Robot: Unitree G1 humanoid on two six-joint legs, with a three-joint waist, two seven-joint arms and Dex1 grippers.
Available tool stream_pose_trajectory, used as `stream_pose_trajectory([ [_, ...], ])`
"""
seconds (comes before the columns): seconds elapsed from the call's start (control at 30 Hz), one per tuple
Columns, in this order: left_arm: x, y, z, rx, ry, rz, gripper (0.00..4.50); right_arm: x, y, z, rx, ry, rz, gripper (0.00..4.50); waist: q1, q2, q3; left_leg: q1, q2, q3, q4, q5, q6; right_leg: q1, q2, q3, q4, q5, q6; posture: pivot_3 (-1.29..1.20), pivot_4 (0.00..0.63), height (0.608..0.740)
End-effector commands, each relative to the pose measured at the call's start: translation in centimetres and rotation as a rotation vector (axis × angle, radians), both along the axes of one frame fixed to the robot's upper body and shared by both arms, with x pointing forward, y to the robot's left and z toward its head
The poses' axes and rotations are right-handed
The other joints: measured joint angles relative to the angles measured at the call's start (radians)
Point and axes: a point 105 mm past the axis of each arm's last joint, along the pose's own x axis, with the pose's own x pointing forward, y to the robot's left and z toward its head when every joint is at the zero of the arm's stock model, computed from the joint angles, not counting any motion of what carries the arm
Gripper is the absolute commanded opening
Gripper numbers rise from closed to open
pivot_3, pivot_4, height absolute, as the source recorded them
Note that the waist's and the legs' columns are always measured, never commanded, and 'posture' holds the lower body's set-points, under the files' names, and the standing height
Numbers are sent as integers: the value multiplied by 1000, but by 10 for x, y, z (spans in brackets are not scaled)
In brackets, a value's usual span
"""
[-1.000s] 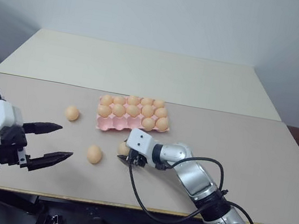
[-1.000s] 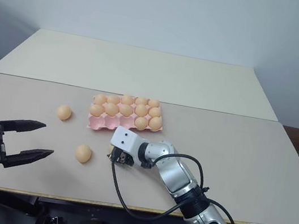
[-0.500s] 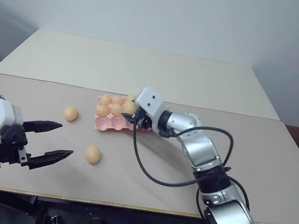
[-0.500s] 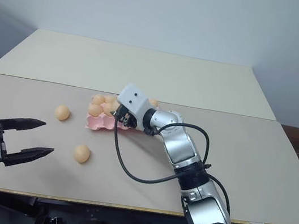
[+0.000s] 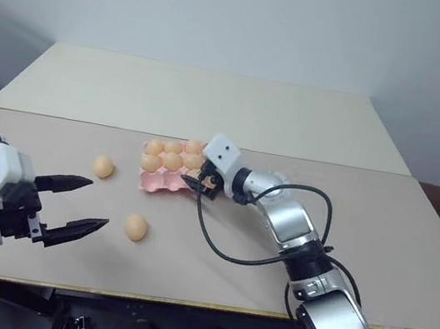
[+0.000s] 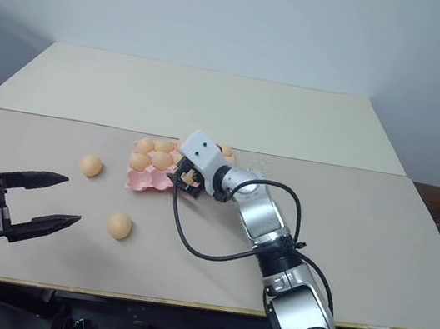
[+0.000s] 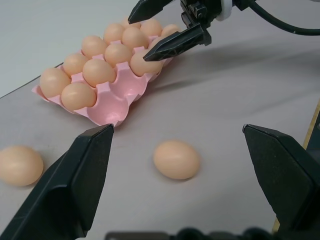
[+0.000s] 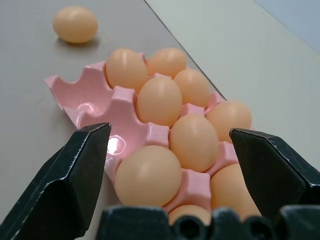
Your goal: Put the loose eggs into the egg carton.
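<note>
Pink moulded egg carton (image 5: pixel 168 180) is sitting mid-surface while the released right gripper (image 5: pixel 198 184) is hovering over its near cups, risking knocking a seated pale orange-tan egg (image 8: pixel 148 175) loose when withdrawing.

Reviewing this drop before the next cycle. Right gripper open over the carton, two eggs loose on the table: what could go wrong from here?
1. The right gripper has open fingers close above the egg carton; pulling back low could clip the front-row egg.
2. The two loose eggs lie on bare table and may roll if nudged.
3. The left gripper, open, is near one.
</note>
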Motion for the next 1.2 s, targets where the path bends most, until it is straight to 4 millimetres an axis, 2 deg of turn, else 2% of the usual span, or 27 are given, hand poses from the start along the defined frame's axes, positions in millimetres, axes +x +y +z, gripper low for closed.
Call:
stream_pose_trajectory([
  [0.03,-1,-1,5,6,-20,-17,4500,-14,-24,38,87,-62,61,4448,3,0,0,0,0,0,0,0,0,0,0,0,-1,0,0,0,150,740],
  [0.13,0,7,9,-33,-28,27,4500,-33,-54,48,134,-27,157,4448,5,0,0,-1,-1,0,0,0,0,1,-2,0,-2,0,0,0,150,740],
  [0.27,-4,16,8,-25,-7,38,4500,-63,-101,38,77,36,292,4448,6,0,0,0,-1,0,0,0,0,1,-2,0,-2,-1,1,0,150,740],
  [0.43,-11,23,-4,-38,60,59,4500,-85,-139,32,-4,81,331,4448,-3,0,0,2,-1,1,0,0,0,1,-1,0,-1,-2,0,0,150,740],
  [0.6,-17,27,-15,-41,96,84,4500,-105,-167,22,-79,140,347,4448,4,0,0,4,1,1,-1,0,0,1,0,1,-1,-4,-5,0,150,740],
  [0.8,-17,20,-15,-55,79,65,4500,-107,-171,17,-99,147,328,4448,5,0,0,4,-1,2,0,0,0,2,-2,1,-1,-5,-5,0,150,740],
  [0.93,-12,11,-26,-34,106,77,4500,-108,-167,17,-88,137,328,4448,7,0,0,3,-1,2,0,0,0,2,-2,1,-1,-5,-5,0,150,740],
  [1.03,-3,-8,-41,-62,95,95,4500,-109,-164,17,-83,125,330,4448,10,0,0,3,-1,3,0,0,0,2,-2,2,-2,-4,-5,0,150,740],
  [1.2,29,-32,-61,-76,23,243,4500,-110,-160,19,-76,114,337,4448,24,-1,-1,4,-2,2,0,0,0,3,-2,3,-1,-1,1,0,150,740],
])
